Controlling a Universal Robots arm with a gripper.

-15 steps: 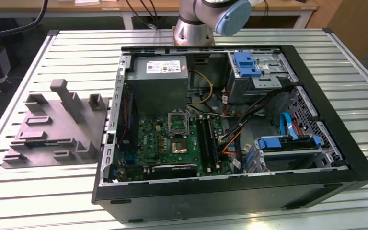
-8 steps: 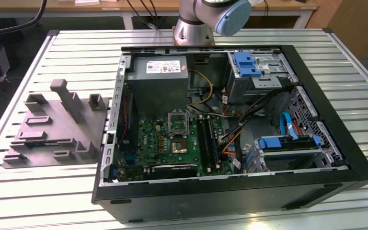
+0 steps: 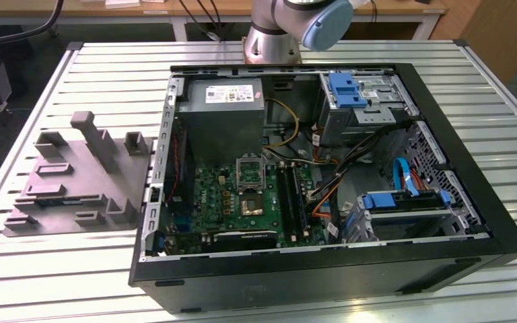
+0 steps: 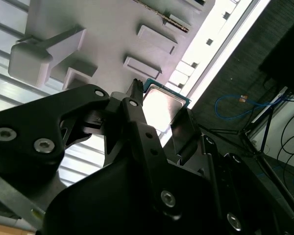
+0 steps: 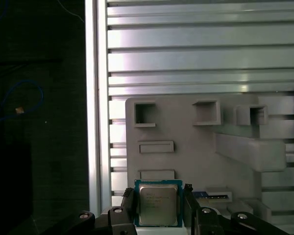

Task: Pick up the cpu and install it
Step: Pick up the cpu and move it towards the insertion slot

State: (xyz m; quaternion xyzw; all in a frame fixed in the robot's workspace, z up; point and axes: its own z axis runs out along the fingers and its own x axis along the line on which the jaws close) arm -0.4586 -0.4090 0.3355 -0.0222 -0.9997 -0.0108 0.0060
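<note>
Between the black metal fingers (image 5: pixel 129 199) of the gripper (image 5: pixel 158 194), pinched edge to edge, sits the cpu (image 5: pixel 158 205), a flat square with a dull silvery lid and a thin green rim, seen in both wrist views. Beyond it lies a matte grey moulded tray (image 5: pixel 196 147) with blocky pockets, on the ribbed aluminium table (image 5: pixel 201 49). Over in the exterior view the open black computer case (image 3: pixel 330 282) stands just beside that tray, its green motherboard (image 3: pixel 231 202) showing

A: What sits on the slatted table (image 3: pixel 106 74)?

B: An open computer case (image 3: pixel 330 286), its motherboard (image 3: pixel 240 202) facing up. A grey moulded fixture (image 3: pixel 70 182) lies on the exterior view's left. The robot arm (image 3: pixel 285 27) rises behind the case.
</note>
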